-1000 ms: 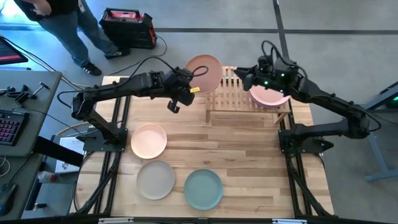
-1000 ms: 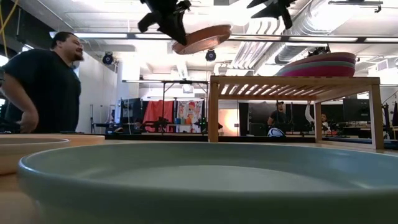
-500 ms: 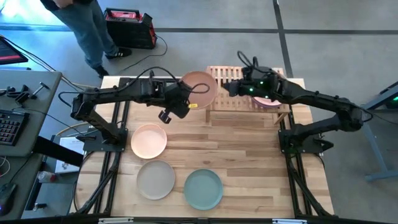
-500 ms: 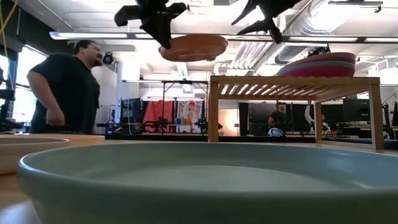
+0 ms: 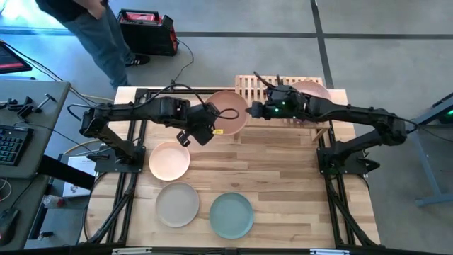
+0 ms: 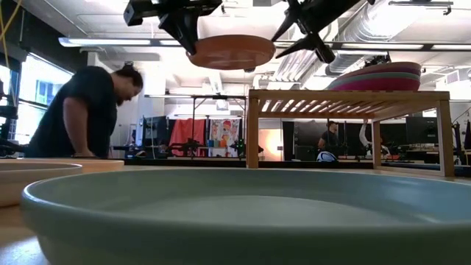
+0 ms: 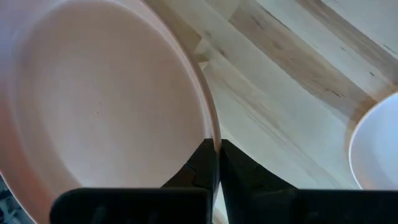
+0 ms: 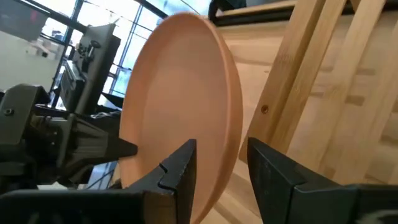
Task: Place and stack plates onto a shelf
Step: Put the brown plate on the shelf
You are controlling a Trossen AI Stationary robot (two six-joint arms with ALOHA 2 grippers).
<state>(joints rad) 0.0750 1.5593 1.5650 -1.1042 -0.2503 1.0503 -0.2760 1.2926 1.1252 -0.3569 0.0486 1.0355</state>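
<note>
A peach plate (image 5: 228,110) hangs in the air just off the left end of the slatted shelf (image 5: 279,95), with my left gripper (image 5: 212,127) shut on its near-left rim. My right gripper (image 5: 253,110) is open at the plate's right rim, and in the right wrist view its fingers (image 8: 180,165) stand on either side of that rim (image 8: 231,134). A stack of plates (image 5: 313,91) rests on the shelf's right half. Three more plates lie on the table: peach (image 5: 169,160), beige (image 5: 177,204) and teal (image 5: 231,215). My left gripper pinches the plate's rim (image 7: 214,134) between its two fingers, one on the upper face and one beneath. The fingers come from the table's left, slanting down. The plate hangs about level (image 6: 230,51), clear of table and shelf. My right gripper: whether a finger touches the rim I cannot tell.
A person (image 5: 92,28) stands beyond the table's far left corner, beside a red case (image 5: 145,32). A bench with tools (image 5: 21,113) stands off the left edge. The shelf's left half (image 6: 294,97) is bare. Bare planks (image 5: 283,170) lie at the near right.
My left gripper has carried the peach plate toward the table's near edge and a little down, and the plate has gone from tilted to about level. My right gripper has come left and down from over the shelf to the plate's right rim, rolling as it went, still open.
</note>
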